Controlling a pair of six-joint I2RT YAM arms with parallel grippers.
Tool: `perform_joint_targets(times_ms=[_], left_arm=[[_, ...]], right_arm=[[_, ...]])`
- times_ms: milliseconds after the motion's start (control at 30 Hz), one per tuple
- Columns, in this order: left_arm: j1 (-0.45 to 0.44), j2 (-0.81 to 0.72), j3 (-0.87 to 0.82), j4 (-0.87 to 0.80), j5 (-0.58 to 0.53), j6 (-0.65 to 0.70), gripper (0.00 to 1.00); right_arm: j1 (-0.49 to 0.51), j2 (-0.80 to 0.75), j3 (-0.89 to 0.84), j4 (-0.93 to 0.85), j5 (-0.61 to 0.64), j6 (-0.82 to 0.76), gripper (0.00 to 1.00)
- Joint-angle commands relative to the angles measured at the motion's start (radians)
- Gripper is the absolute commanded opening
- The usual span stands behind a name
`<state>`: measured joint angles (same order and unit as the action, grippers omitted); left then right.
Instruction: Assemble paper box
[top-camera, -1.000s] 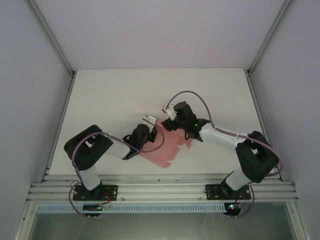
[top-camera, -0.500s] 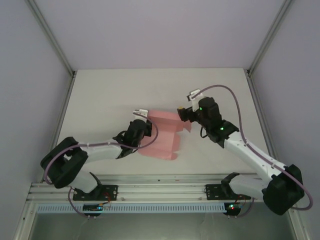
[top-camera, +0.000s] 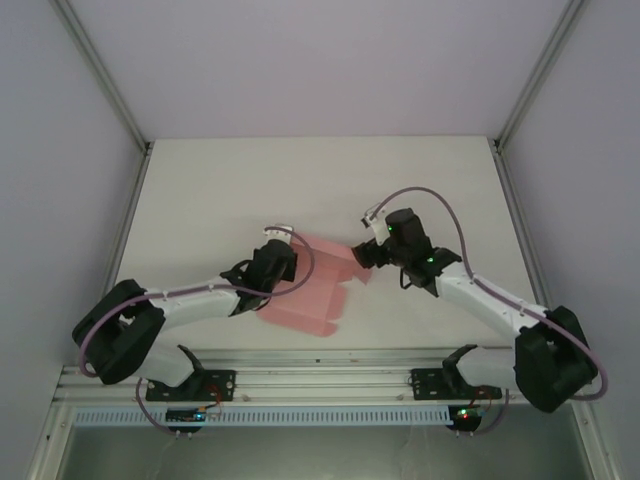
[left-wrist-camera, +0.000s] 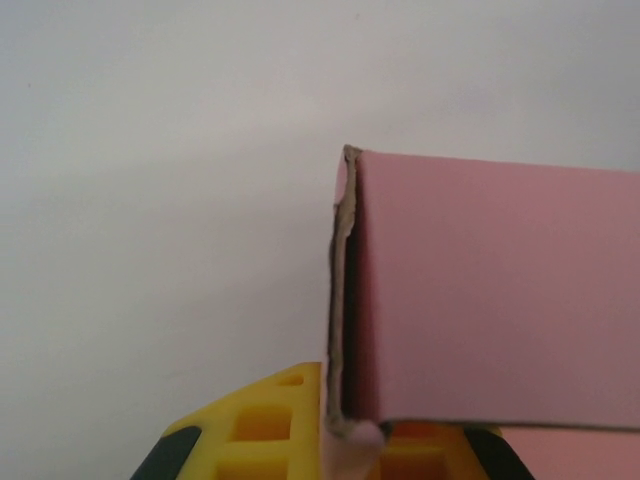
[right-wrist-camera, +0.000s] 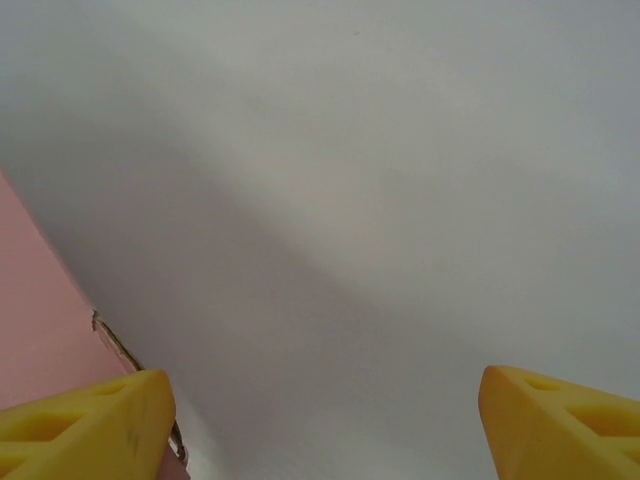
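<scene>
Pink thin-card paper box (top-camera: 305, 295), partly folded, lies on the white desk (top-camera: 200, 190) between left pincer (top-camera: 283, 262) and right pincer (top-camera: 365, 255). Left wrist: yellow tips (left-wrist-camera: 270, 435) clamp a raised wall's edge (seemingly a corner). Right wrist: jaws spread wide and empty, card just beside one. Closing off-target could crumple that flap or tug it loose.

1 pink paper box (top-camera: 300, 305), 1 table (top-camera: 220, 190), 2 arms: L arm (top-camera: 195, 293), R arm (top-camera: 480, 295)
</scene>
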<state>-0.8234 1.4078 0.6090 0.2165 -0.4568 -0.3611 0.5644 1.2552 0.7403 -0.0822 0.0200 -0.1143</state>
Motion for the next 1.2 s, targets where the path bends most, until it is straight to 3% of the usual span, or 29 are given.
perform_joint_targets(times_ms=[0, 200, 333, 600, 667, 900, 1033, 1167], left_arm=[[0.000, -0.045, 0.078, 0.018, 0.067, -0.071, 0.00], [0.031, -0.068, 0.114, -0.076, 0.143, -0.152, 0.00], [0.035, -0.089, 0.098, -0.072, 0.155, -0.120, 0.00], [0.059, -0.121, 0.057, -0.119, 0.106, -0.139, 0.00], [0.073, -0.133, 0.040, -0.119, 0.113, -0.160, 0.00], [0.091, -0.167, 0.024, -0.130, 0.116, -0.179, 0.00], [0.092, -0.166, 0.020, -0.125, 0.129, -0.193, 0.00], [0.092, -0.158, 0.012, -0.097, 0.179, -0.184, 0.00]], right_arm=[[0.066, 0.064, 0.025, -0.010, -0.095, -0.100, 0.82], [0.161, 0.128, -0.024, 0.200, 0.031, -0.139, 0.82], [0.179, 0.126, -0.029, 0.294, 0.080, -0.142, 0.82], [0.173, -0.038, -0.070, 0.278, 0.214, -0.092, 0.91], [0.162, -0.101, -0.096, 0.232, 0.202, -0.086, 0.98], [0.134, -0.291, -0.207, 0.119, 0.171, 0.011, 0.99], [0.115, -0.299, -0.225, 0.099, 0.200, 0.106, 0.99], [0.110, -0.220, -0.218, 0.189, 0.209, 0.159, 0.99]])
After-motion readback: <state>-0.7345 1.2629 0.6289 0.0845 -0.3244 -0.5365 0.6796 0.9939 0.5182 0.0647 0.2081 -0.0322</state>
